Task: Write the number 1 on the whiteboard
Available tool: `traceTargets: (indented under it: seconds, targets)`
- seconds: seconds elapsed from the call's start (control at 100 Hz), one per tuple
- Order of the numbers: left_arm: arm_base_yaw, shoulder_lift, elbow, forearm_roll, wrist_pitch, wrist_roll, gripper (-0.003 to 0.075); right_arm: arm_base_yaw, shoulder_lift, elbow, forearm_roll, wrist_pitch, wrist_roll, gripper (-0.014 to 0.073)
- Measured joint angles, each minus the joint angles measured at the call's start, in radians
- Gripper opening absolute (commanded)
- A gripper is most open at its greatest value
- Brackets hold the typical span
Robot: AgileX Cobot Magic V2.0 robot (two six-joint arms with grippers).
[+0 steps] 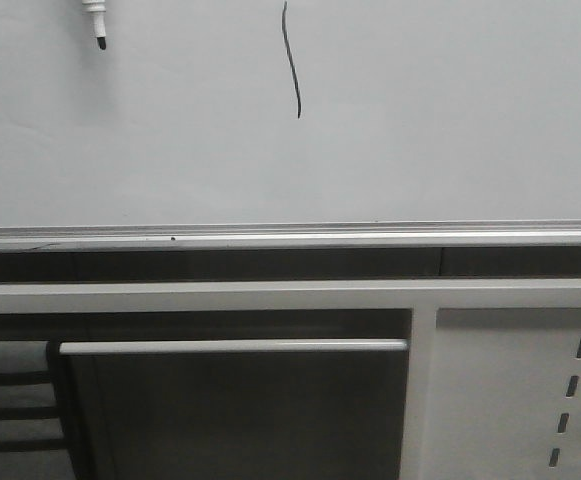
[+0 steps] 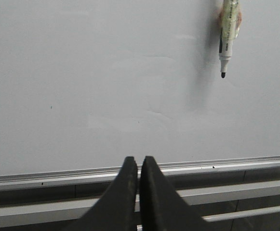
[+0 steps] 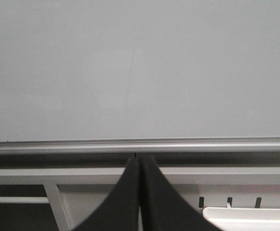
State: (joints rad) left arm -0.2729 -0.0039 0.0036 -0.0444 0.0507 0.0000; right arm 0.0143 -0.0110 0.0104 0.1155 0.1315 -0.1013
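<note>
Stroke done: the number 1 (image 1: pixel 291 60) sits at about 12 o'clock on the whiteboard (image 1: pixel 450 130), with the marker (image 1: pixel 96 22) hanging at 10 o'clock, well apart from it; main risk is that uncapped tip swinging back and smudging or adding a stray line if whatever holds it drifts, holder not visible. Left gripper (image 2: pixel 139 163) and right gripper (image 3: pixel 139 163) both have jaws pressed together, holding nothing. Left wrist view shows the marker body; right wrist shows neither marker nor stroke.
</note>
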Motion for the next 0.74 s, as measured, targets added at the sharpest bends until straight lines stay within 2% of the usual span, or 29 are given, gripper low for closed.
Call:
traceTargets:
  seconds: [0.74]
  targets:
    - [0.000,0.000,0.000,0.000,0.000,0.000,-0.0020,0.000,0.000,0.000,-0.020,0.031,0.008,-0.0064]
